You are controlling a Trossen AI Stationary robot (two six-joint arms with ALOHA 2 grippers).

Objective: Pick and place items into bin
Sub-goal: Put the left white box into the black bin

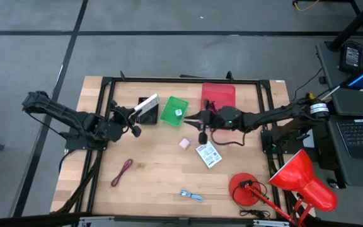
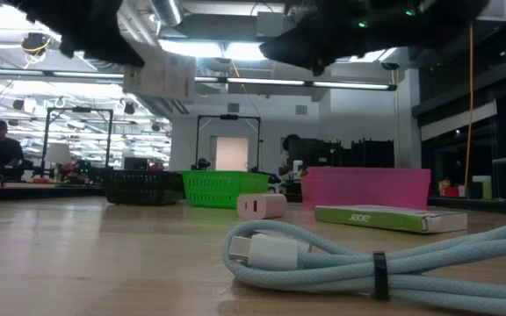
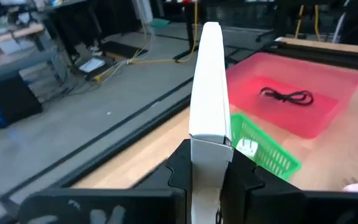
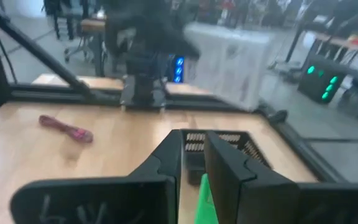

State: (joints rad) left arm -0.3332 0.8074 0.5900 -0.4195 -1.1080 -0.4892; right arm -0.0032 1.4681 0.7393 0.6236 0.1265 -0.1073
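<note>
Left gripper (image 1: pixel 137 114) clamped on white packet (image 1: pixel 147 104) above black bin (image 1: pixel 145 116); early release risks overshoot. Right gripper (image 1: pixel 201 117) closed, empty.

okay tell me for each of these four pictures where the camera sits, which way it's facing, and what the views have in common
High view: above the table, looking straight down; both arms, left gripper gripping a white packet.
Low view: at tabletop height, looking level across; arms overhead, pale blue cable nearest.
Left wrist view: on the left arm, past its fingers clamping the packet.
Right wrist view: on the right arm, its empty gripper facing the left arm.
Shared: green bin and white packet.
</note>
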